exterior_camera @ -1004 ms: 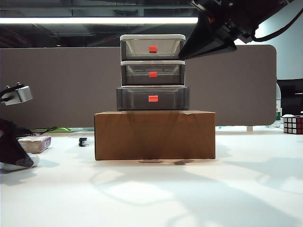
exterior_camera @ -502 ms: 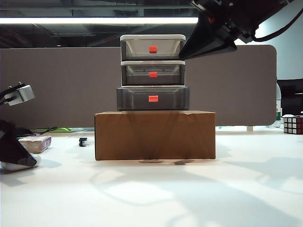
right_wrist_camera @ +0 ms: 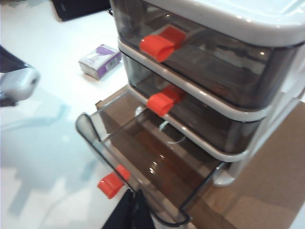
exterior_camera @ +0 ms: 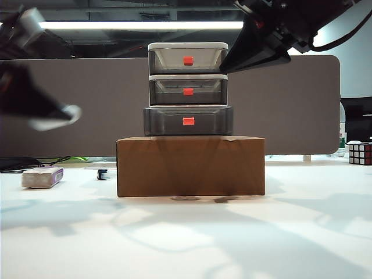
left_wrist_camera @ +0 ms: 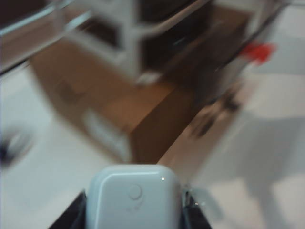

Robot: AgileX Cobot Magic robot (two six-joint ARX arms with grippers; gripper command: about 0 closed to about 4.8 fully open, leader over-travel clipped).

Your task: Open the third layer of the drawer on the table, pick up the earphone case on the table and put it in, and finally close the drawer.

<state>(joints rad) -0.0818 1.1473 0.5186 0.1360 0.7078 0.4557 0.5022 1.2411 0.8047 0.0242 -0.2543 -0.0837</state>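
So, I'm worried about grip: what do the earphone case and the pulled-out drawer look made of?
Earphone case, in the left hand: likely glossy white hard plastic, showing highlights. Third layer: smoky translucent plastic; the cardboard box shows through, and it has a red-orange handle.

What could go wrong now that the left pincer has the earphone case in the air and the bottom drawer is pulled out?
1. The earphone case is glossy and sits at the tips of the left pincer, which is blurred with motion; it could slip out.
2. The third layer is open below the overhanging second tier; a steep approach could strike the handle above.
3. The right pincer hovers by the open drawer's front edge, crowding the drop zone.
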